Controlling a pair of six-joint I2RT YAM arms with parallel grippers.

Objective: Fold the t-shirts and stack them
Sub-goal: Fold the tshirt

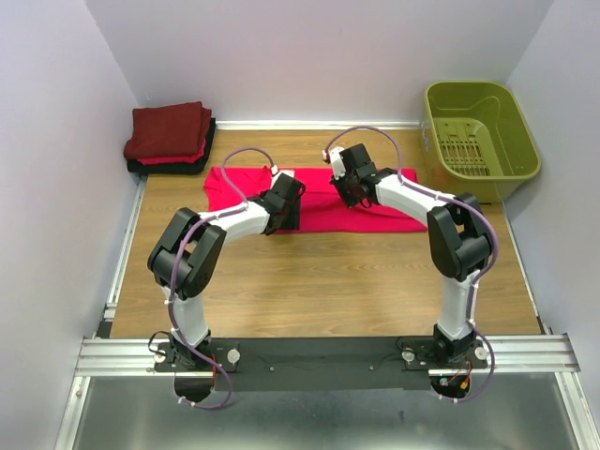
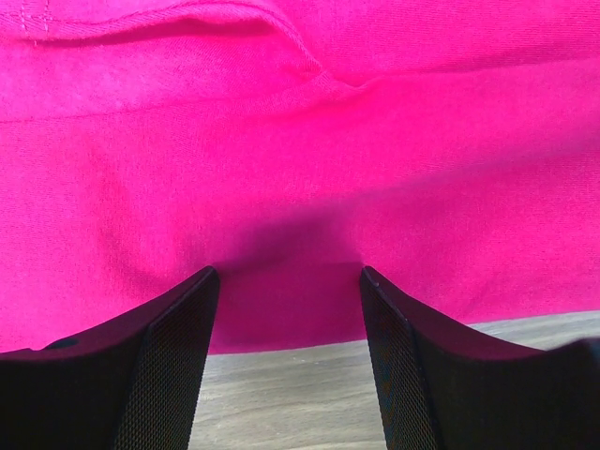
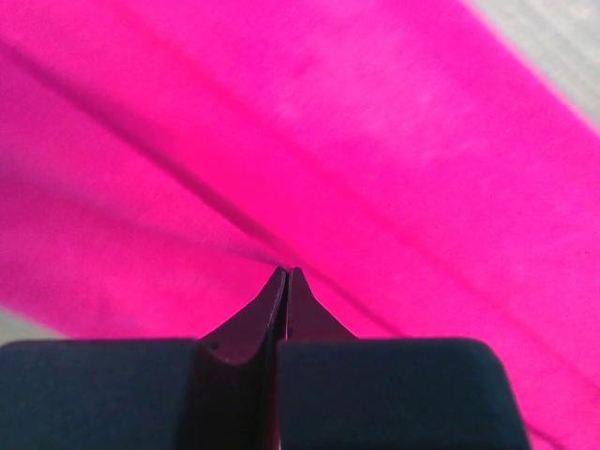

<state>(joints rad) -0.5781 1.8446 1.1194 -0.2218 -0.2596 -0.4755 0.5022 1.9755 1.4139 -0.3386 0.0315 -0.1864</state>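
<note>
Pink-red t-shirt (image 1: 323,214), left pincer (image 2: 288,274) wide at hem, right pincer (image 3: 285,272) seemingly pinching its crease, folded stack (image 1: 171,136), basket (image 1: 517,133) beyond.

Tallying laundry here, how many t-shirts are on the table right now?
4. A pink shirt lies spread across the middle of the table. Three folded ones are piled in the far left corner: maroon shirt on top, red shirt between, black shirt underneath. More may be hidden among them.
</note>
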